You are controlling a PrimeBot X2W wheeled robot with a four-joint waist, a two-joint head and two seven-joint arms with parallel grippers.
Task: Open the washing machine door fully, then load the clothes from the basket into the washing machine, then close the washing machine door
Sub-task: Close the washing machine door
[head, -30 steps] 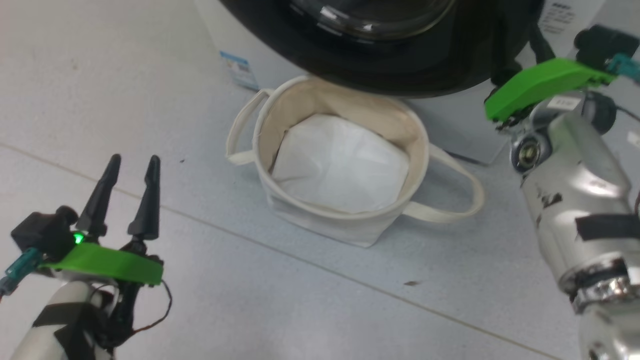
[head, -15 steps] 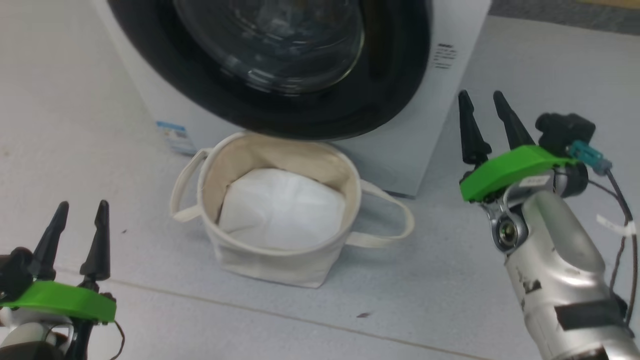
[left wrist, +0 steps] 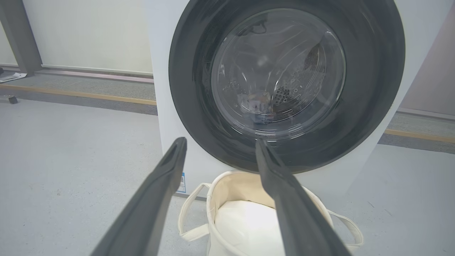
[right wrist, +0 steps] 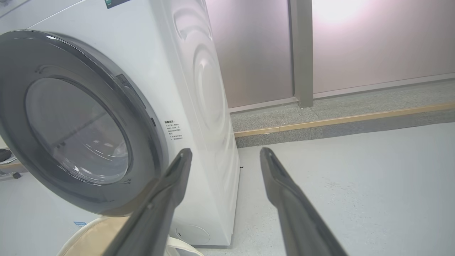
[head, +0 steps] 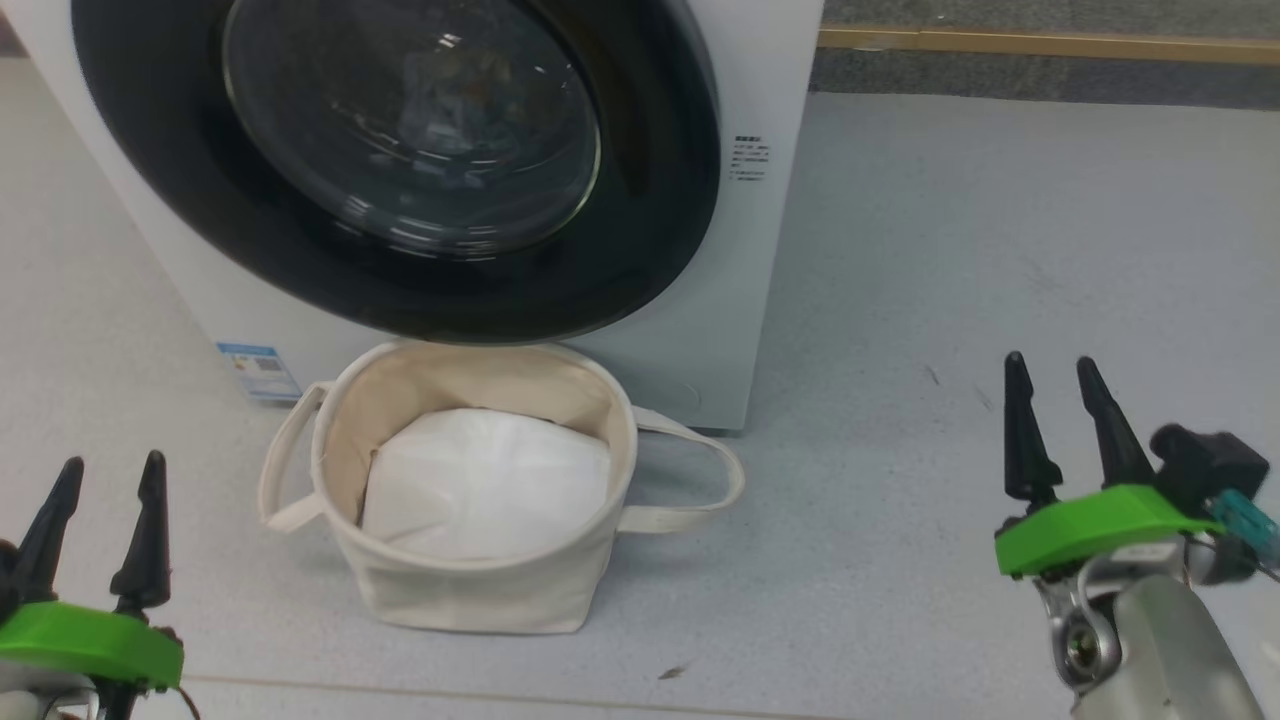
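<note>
Left gripper [head: 111, 465] hovers near-left over the floor [head: 900, 250], jaws spread wide, holding nothing and touching nothing. Over on the near right, the right gripper [head: 1050, 365] hangs well clear of the washing machine [head: 775, 60], jaws just as wide and just as empty. Between them the basket [head: 470, 600] stands on the floor just in front of the machine, a plain white sheet [head: 490, 490] lying inside it. On the far side, the washing machine door [head: 660, 200] sits shut against the front, and through its glass the clothes [left wrist: 256, 104] show dimly, low in the drum.
</note>
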